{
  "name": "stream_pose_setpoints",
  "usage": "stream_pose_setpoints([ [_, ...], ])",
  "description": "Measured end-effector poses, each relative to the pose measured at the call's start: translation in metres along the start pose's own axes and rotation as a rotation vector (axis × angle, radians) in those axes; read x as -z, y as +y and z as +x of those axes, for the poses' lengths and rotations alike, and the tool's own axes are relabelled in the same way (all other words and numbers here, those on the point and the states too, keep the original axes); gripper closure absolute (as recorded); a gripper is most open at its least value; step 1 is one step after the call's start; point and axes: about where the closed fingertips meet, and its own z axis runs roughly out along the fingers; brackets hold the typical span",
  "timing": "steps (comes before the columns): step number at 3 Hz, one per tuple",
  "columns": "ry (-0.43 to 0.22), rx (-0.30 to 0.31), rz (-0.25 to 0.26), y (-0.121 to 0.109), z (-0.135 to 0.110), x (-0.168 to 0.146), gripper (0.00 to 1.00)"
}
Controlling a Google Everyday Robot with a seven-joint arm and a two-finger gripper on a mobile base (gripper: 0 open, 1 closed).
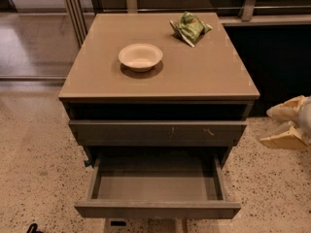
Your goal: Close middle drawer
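Camera view: the middle drawer [156,208] stands pulled far out low on the cabinet [194,76], below the scuffed drawer front [158,132], its inside bare. The gripper [266,126] hangs right of the cabinet, well apart from it, with its jaws spread and holding nothing. Risk: 1 off-centre push on the handleless panel may skew and jam the drawer.

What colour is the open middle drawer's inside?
Grey inside the middle drawer, camera view; hand at right edge.

Middle drawer [158,209] front unblocked, bare floor [265,188] between it and tool [266,126] at right
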Motion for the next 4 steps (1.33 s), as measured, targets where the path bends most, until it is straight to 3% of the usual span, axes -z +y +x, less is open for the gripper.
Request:
stream_pose_setpoints([
  [2,-0.003,0.005,-0.001,0.002,-0.001,0.0,0.97],
  [3,-0.049,-0.008,0.002,0.018,0.01,-0.015,1.0],
  [4,-0.081,-0.074,0.018,0.044,0.037,-0.05,1.0],
])
